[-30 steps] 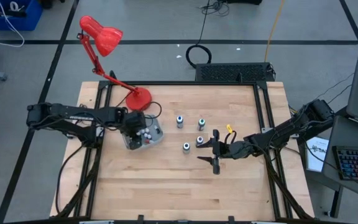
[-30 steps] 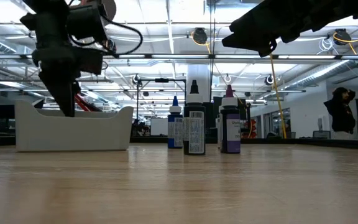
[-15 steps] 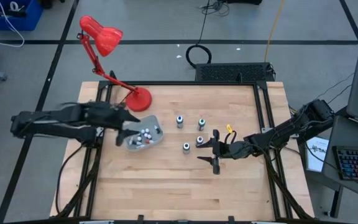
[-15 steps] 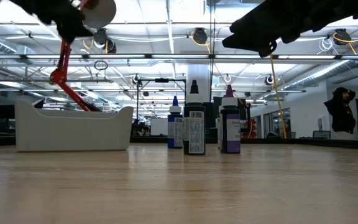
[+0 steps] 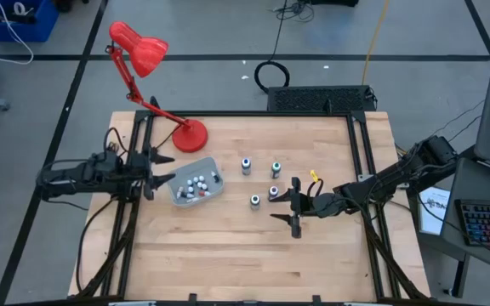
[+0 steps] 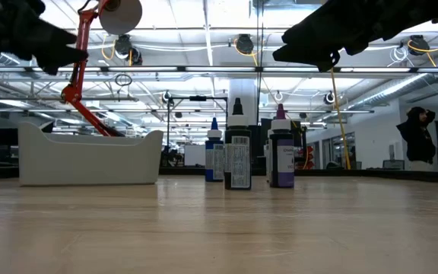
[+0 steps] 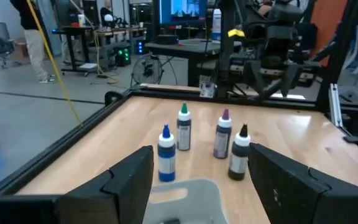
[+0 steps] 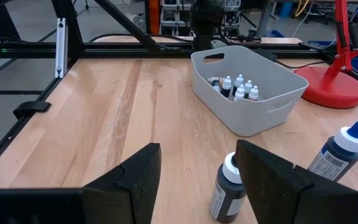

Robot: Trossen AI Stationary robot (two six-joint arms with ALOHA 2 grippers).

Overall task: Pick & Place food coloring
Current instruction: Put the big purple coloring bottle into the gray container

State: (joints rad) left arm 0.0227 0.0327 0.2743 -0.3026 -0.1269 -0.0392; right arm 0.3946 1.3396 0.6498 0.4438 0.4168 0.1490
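Note:
Several small food coloring bottles (image 5: 196, 184) with white caps lie in a grey tray (image 5: 214, 189) at the table's left. More food coloring bottles stand upright on their bases mid-table: blue (image 7: 166, 154), green (image 7: 183, 127), purple (image 7: 222, 134) and black (image 7: 238, 152). My left gripper (image 5: 164, 169) hangs open and level at the table's left edge, just left of the tray, and holds nothing. My right gripper (image 5: 294, 206) hangs open above the table, right of the standing bottles, pointing toward them; the black bottle (image 8: 227, 186) is just in front of it.
A red desk lamp (image 5: 190, 134) stands on its round base behind the tray at the far left; its arm leans out over the table's far-left corner. A black frame rail (image 5: 228, 116) runs round the table. Bare wood (image 5: 228, 255) fills the near half.
My left gripper has drawn back from above the tray toward the table's left edge and tipped from pointing down to level. The tray and its bottles, uncovered now, sit where they were. My right arm has kept still.

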